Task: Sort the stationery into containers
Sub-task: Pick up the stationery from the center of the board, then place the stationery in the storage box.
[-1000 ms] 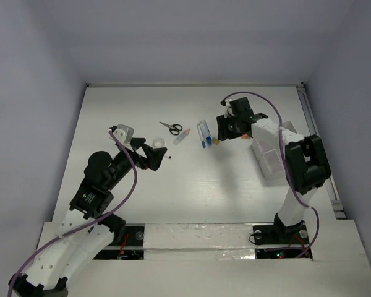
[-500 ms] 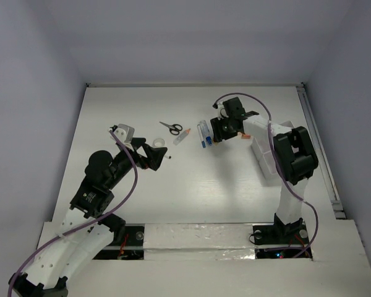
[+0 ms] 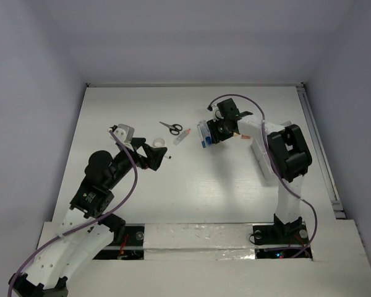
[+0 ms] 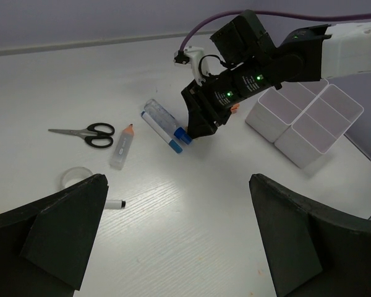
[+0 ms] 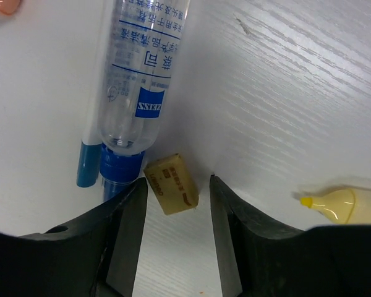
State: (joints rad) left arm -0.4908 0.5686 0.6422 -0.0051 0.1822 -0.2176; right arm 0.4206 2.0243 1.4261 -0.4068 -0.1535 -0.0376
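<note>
My right gripper (image 5: 177, 201) is open, down at the table with its jaws either side of a small tan eraser (image 5: 171, 184), which lies against the blue cap of a clear bottle (image 5: 142, 80). A thin blue-capped pen (image 5: 89, 161) lies beside the bottle. In the top view the right gripper (image 3: 211, 137) is at these items (image 3: 203, 133). My left gripper (image 4: 179, 238) is open and empty above bare table, also seen in the top view (image 3: 157, 153). Black-handled scissors (image 4: 86, 133), an orange-capped tube (image 4: 122, 145) and a white pen with black tip (image 4: 114, 203) lie ahead of it.
The joined white containers (image 4: 303, 117) stand at the right, also in the top view (image 3: 269, 154), behind the right arm. A clear tape ring (image 4: 74, 178) lies near the left gripper. A yellow-tipped piece (image 5: 340, 205) lies right of the eraser.
My right gripper has come down to the table beside the bottle and pens, and now straddles the eraser. The left arm has not moved.
</note>
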